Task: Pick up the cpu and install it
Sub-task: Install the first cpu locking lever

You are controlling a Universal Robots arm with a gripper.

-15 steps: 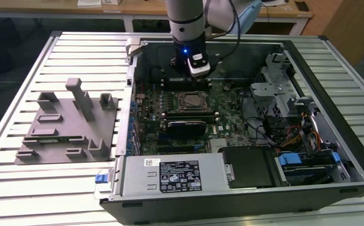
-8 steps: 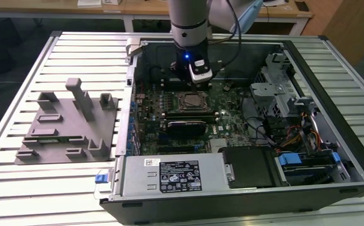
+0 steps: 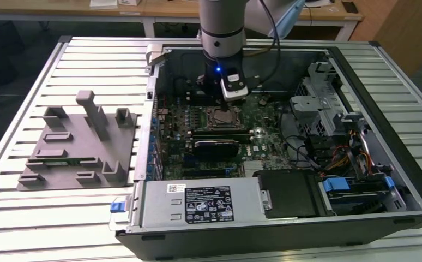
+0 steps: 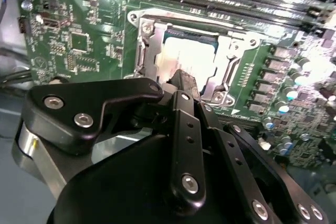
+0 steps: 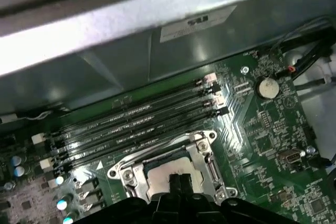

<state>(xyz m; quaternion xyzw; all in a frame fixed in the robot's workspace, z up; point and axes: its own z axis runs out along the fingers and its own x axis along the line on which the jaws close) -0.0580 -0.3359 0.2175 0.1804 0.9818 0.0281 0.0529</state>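
Silver-topped square cpu (image 4: pixel 190 60) sits in the metal-framed socket (image 4: pixel 140 51) directly under your black end effector (image 4: pixel 185 81), whose fingers look clenched together; descend off-centre and you risk bending socket pins.

A ribbed silver metal table (image 3: pixel 36 229) made of long aluminium slats carries everything. On it, toward the exterior view's left, lies a flat gray plastic fixture plate (image 3: pixel 76 147) with upright blocks and posts. Just beside it, on the exterior view's right, rests an open black desktop computer case (image 3: pixel 284 240), lying on its side with the green motherboard (image 3: pixel 269 144) facing up.
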